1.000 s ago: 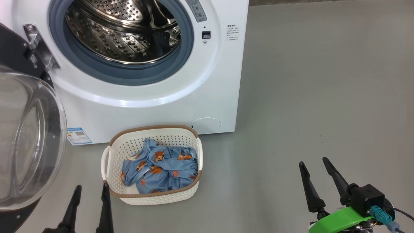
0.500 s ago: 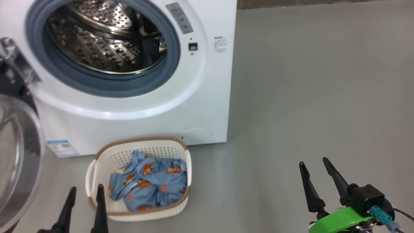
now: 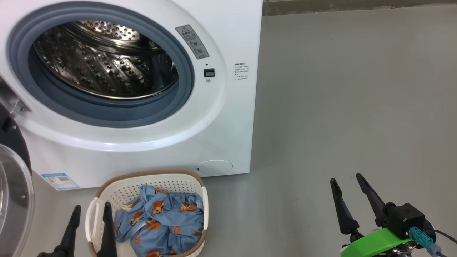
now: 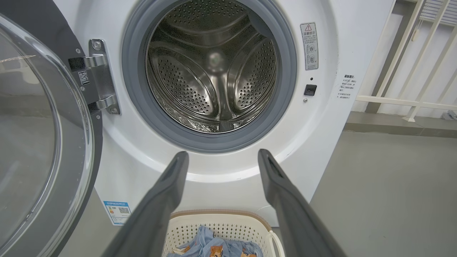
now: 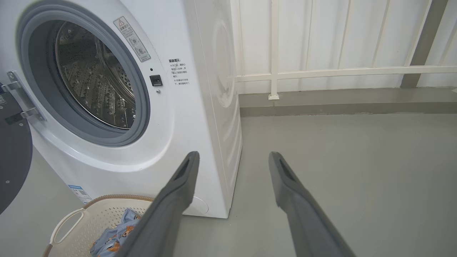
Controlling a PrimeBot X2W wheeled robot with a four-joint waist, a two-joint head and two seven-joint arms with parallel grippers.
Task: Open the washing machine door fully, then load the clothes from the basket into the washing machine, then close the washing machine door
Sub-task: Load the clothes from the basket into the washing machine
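No lettering is large enough to read word for word. On the washing machine (image 4: 323,125), just right of the drum opening, a grey warning sticker (image 4: 309,46) carries a red warning triangle above small pictograms. Farther right on the white front stands a block of small dark print (image 4: 347,86) in several short lines, illegible. At the lower left, a blue-edged sticker (image 4: 117,211) bears a QR code. A small white QR-code label (image 4: 84,77) sits on the black bracket at the hinge (image 4: 101,76).
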